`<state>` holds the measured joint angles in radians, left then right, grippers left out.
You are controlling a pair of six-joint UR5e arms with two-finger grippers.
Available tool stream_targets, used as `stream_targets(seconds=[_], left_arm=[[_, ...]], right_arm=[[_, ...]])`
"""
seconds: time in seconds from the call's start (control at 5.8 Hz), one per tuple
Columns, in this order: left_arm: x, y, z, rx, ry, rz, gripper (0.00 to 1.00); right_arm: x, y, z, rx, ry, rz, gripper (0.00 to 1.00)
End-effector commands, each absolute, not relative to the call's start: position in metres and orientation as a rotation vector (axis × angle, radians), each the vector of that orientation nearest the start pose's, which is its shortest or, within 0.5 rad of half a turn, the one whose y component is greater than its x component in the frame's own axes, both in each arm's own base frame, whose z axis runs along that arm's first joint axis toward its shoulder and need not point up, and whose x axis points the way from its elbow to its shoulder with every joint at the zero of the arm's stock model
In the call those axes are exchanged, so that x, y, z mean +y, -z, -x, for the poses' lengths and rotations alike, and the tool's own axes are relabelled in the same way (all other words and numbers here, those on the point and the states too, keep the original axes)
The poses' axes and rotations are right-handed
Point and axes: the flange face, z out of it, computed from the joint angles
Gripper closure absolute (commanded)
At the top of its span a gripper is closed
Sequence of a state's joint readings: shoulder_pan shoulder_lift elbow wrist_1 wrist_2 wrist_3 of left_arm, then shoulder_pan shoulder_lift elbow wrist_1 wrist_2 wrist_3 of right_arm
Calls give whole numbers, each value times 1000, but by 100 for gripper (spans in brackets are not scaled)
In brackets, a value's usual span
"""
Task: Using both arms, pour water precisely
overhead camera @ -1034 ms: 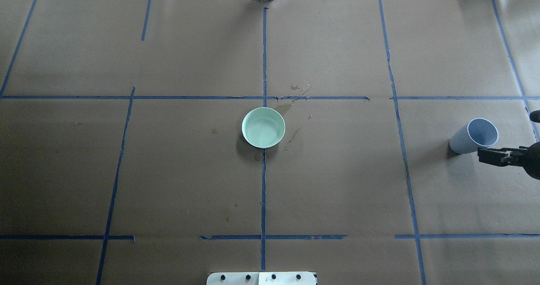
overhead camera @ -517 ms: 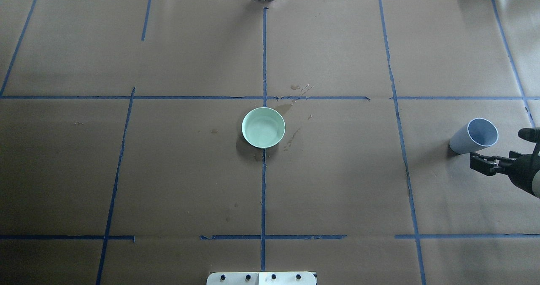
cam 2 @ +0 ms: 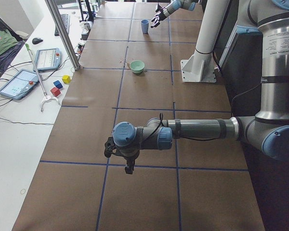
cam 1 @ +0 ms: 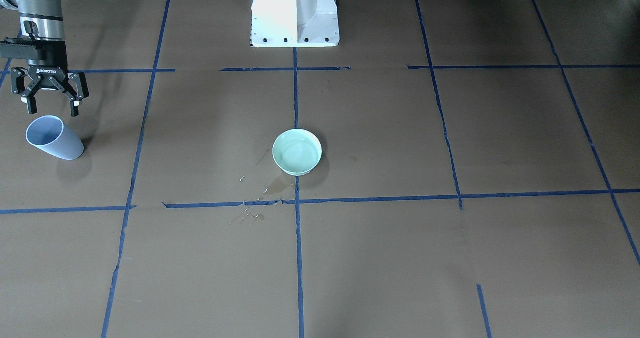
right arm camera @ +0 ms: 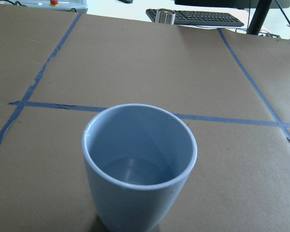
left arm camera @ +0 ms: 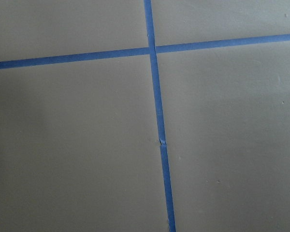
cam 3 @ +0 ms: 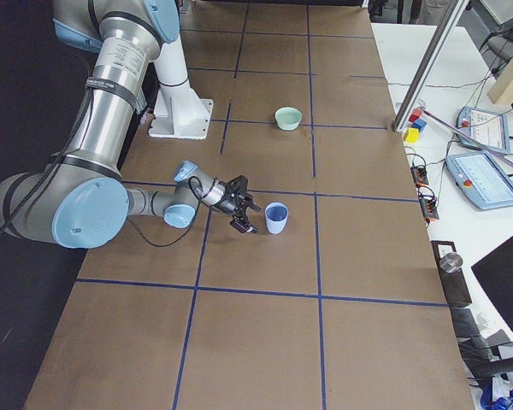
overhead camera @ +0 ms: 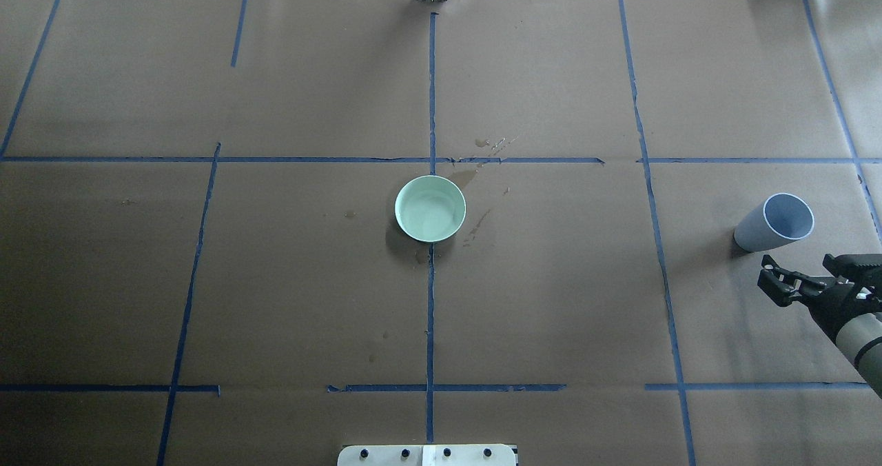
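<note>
Here the right gripper (cam 1: 53,109) hangs at the upper left of the front-facing view, fingers spread wide and holding nothing. It is just beside the pale blue cup (cam 1: 54,138) without touching it. The cup stands upright on the brown-papered table (cam 1: 450,258); whether any liquid lies in its bottom cannot be told. The mint-green bowl (cam 1: 298,171) sits near the centre of the frame, on a blue tape line, well apart from the cup. A few wet patches (cam 1: 274,184) darken the paper just below the bowl. The left gripper (cam 2: 118,161) shows only in the left side view, low over the near end of the table; it is spread open.
</note>
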<state>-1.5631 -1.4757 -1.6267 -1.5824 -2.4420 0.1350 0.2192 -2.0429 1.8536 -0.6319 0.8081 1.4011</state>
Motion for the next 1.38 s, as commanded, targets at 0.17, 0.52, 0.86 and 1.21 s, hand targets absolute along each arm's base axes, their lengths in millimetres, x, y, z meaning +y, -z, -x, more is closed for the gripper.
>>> stream_targets(seconds=[0.17,0.52,0.86,1.21], left_arm=[[-450,-666,54,870,-121,-33,0],[-450,-667,54,872,-122,-31,0],[-450,-667,54,872,-121,-32,0],[-450,-666,54,872,-121,-33,0]], right_arm=[[-272,-621,301,-521,-376,-994,0],[-274,-619,303,-510,-389,-1034,0],[-276,-619,304,-502,-393,-1052,0],[-276,-629,304,-484,-383,-1053,0]])
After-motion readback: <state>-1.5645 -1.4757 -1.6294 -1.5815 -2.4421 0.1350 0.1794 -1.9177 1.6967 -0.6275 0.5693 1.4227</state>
